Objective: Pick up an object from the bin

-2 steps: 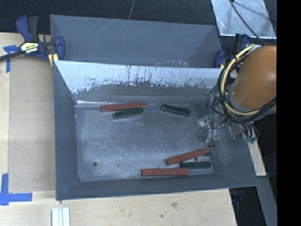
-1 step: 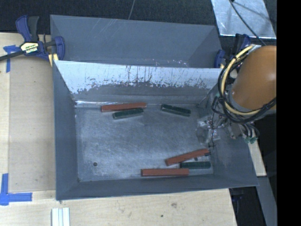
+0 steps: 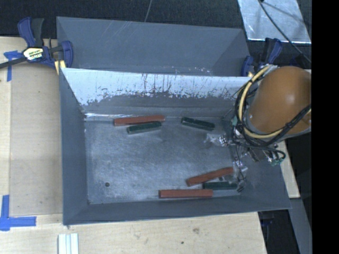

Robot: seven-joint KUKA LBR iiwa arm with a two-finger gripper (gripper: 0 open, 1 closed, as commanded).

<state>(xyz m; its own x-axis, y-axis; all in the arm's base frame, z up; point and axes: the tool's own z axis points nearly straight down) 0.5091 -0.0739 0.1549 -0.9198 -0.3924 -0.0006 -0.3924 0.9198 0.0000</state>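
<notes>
Lower right in the grey metal bin point(image 3: 74, 157), the pincer point(image 3: 240, 180) meets a dark green flat stick point(image 3: 218, 184); its state I cannot tell, and nothing is lifted yet.

dark green bar point(image 3: 218, 184) | lying flat | bin floor, front-right | just beside red-brown bar point(image 3: 209, 177)

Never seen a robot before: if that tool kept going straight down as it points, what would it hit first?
Likely the right end of the dark green stick at the lower right, beside a red-brown stick. Height is hard to judge; the tool could meet the bin floor instead.
</notes>
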